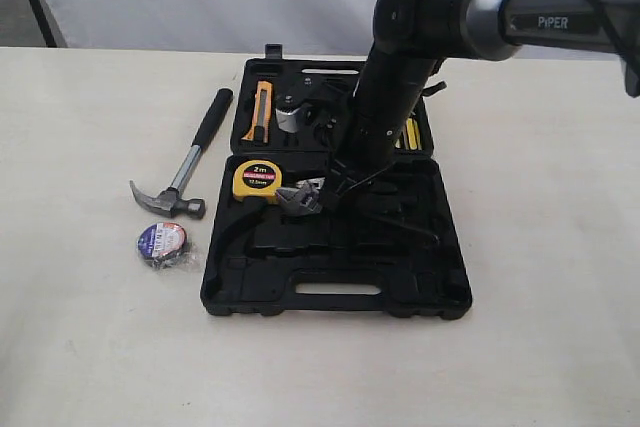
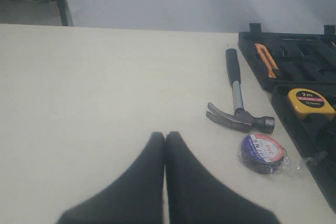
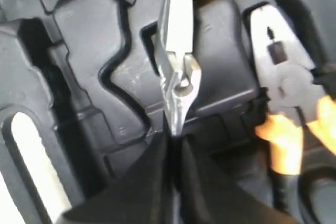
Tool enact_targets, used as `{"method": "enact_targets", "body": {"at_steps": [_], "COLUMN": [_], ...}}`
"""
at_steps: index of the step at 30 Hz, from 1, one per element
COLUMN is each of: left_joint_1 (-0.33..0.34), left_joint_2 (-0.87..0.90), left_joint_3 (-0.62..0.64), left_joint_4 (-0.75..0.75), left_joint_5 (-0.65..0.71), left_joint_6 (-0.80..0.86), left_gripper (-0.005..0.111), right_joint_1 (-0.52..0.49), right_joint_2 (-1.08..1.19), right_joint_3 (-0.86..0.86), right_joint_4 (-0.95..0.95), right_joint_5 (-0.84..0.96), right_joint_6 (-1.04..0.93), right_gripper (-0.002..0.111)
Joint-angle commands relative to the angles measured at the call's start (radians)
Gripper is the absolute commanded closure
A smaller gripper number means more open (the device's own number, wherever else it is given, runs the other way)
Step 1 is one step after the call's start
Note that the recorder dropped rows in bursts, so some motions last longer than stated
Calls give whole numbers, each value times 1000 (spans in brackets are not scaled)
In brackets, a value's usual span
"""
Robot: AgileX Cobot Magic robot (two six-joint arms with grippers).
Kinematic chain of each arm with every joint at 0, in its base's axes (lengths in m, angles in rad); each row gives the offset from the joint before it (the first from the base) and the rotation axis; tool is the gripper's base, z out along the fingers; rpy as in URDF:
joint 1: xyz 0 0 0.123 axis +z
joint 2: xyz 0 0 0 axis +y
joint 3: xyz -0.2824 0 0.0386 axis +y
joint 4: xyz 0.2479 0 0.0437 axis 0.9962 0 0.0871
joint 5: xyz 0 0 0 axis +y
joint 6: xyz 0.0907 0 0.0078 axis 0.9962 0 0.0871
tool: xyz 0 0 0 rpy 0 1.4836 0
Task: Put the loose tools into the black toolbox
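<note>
One black toolbox [image 1: 335,292]. Left of it: one claw hammer [image 1: 196,147], one tape roll [image 1: 163,242]. Over its tray: one adjustable wrench [image 1: 300,197]. In it: one yellow tape measure [image 1: 258,179], one orange utility knife [image 1: 260,110], one pair of orange-handled pliers [image 3: 283,80].

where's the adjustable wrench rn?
Exterior view, centre: the adjustable wrench is held in the right pincer over the near half of the open black toolbox, its head just right of the yellow tape measure.

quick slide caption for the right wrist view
Right gripper shut on the adjustable wrench, holding it over the black toolbox tray, with orange-handled pliers seated alongside.
</note>
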Motion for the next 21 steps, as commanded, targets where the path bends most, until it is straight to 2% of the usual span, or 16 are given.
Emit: {"method": "enact_targets", "body": {"at_steps": [1,5,13,17,21], "left_joint_1": [3,3,3,3,3], "left_joint_2": [-8,-8,-8,-8,-8], "left_joint_3": [9,9,9,9,9], "left_joint_4": [-14,-14,-14,-14,-14], "left_joint_5": [-17,-17,-17,-17,-17], "left_joint_6": [-10,-10,-10,-10,-10], "left_gripper": [105,105,105,105,105], "right_joint_1": [-1,48,184,268,312], "right_joint_2": [-90,-165,-221,-219,-219], "right_joint_3": [-18,10,254,369,427], "right_joint_4": [-15,-178,-460,-773,-1008], "right_joint_5": [-8,-27,-348,-496,-512], "right_joint_6": [10,73,309,581,816], "right_gripper": [109,109,109,109,109]}}
